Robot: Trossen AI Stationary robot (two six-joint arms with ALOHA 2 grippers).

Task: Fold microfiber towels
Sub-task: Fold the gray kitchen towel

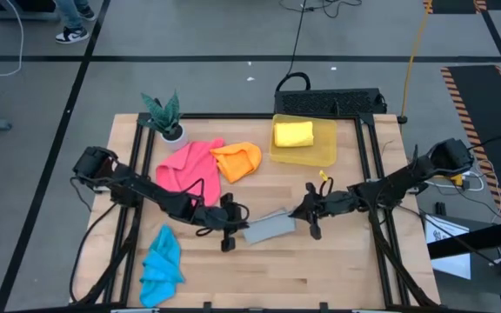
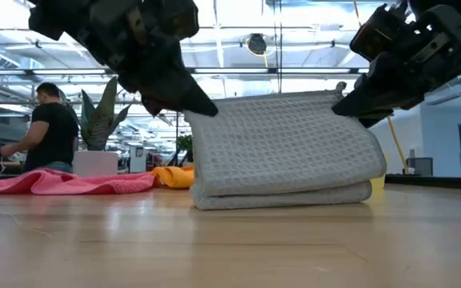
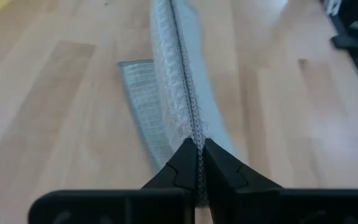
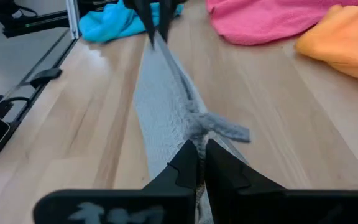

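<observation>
The left gripper [image 3: 197, 163], its dark fingers pinched tight on the upper hem of a grey waffle-weave microfiber towel [image 2: 282, 148], holds one end of the cloth above the middle of the pale wooden table [image 1: 320, 269]. The right gripper [image 4: 199, 163] clamps the opposite end of the same edge, so the towel hangs taut between the two arms, apparently to carry the held edge across in a neat fold. In the low view its lower part already lies doubled on the boards, which suggests a second fold is under way.

Farther back, a crumpled pink microfiber cloth [image 1: 187, 163] lies touching an orange one [image 1: 238, 160], both unfolded and likely waiting their turn. A bright blue cloth [image 1: 161, 258] sits bunched near the front-left edge. A folded yellow cloth [image 1: 293, 133] rests inside a translucent yellow plastic bin [image 1: 324, 149], seemingly the place for finished work. A small potted plant [image 1: 165, 116] stands at the back-left corner.
</observation>
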